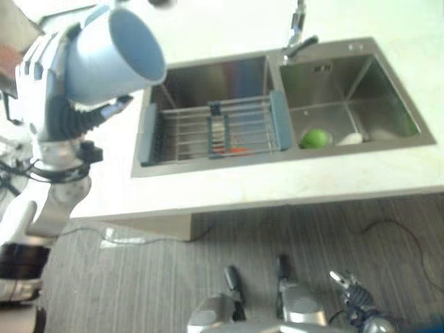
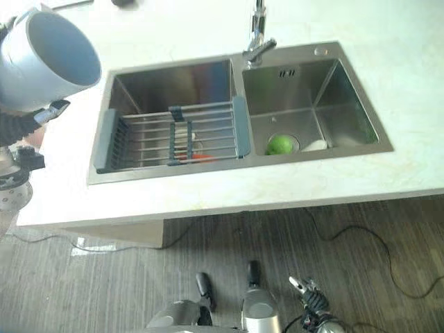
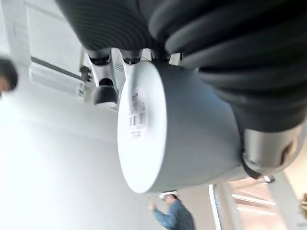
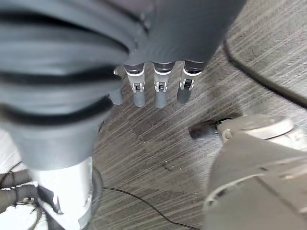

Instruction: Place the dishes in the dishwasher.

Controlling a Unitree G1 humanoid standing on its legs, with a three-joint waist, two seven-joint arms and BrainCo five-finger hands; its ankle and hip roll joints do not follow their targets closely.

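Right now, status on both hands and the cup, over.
Left hand shut on the blue-grey cup, raised over the counter left of the sink. Right hand open, hanging over floor. Nothing blocking.

A rack (image 1: 211, 132) sits in the sink's (image 1: 277, 156) left basin, a ball (image 1: 314, 138) in the right one

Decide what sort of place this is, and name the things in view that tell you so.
Most likely a kitchen: a pale countertop holds a double steel sink with a faucet and a drying rack, while the left hand holds a blue-grey cup.
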